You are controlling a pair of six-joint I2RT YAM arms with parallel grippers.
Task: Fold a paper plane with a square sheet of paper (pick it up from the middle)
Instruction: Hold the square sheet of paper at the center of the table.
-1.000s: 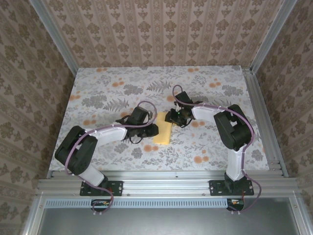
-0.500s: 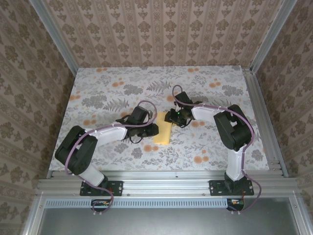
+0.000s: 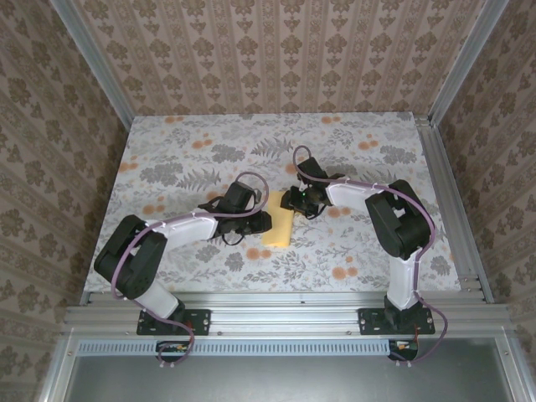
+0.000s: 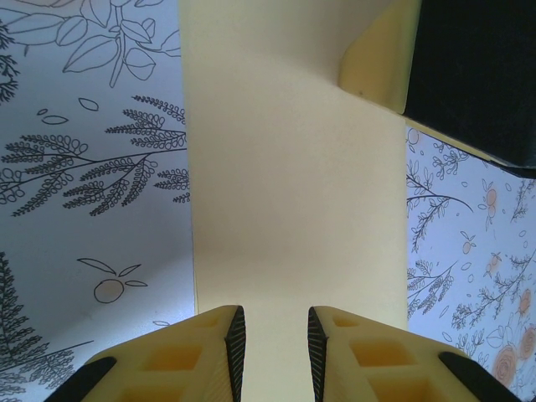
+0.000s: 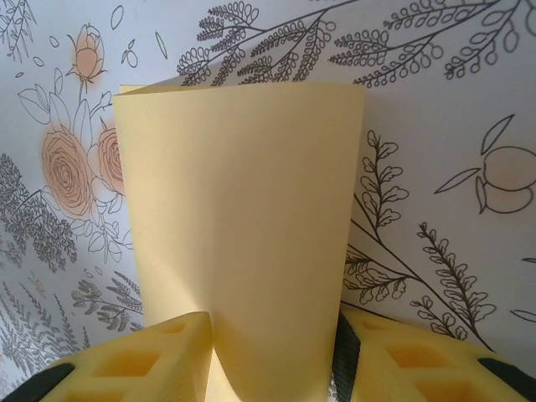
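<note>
Wide shot first: the flower-printed table (image 3: 167, 167) has both arms reaching in to its middle, and the square sheet of paper (image 3: 279, 228) lies between them. It is already doubled over into a pale-yellow strip. From overhead its long axis runs from the near side to the far side, leaning a touch right.

The left gripper (image 3: 261, 223) sits against the strip's left side, toward the near half. The right gripper (image 3: 295, 201) is at the far end, so only that arm is close to one end.

From the left wrist, the strip runs straight away from the fingers (image 4: 219, 339). They stand a narrow gap apart over the paper, with nothing visibly pinched between them.

From the right wrist, the folded sheet runs out from between the fingers (image 5: 159, 356), its far edge showing two layers. These jaws stand wider, flanking the paper, though I can't tell whether they're actually squeezing it.

My read is that the next crease depends on this side-to-side line-up, with the right steadying the far end while the left works the left side.
</note>
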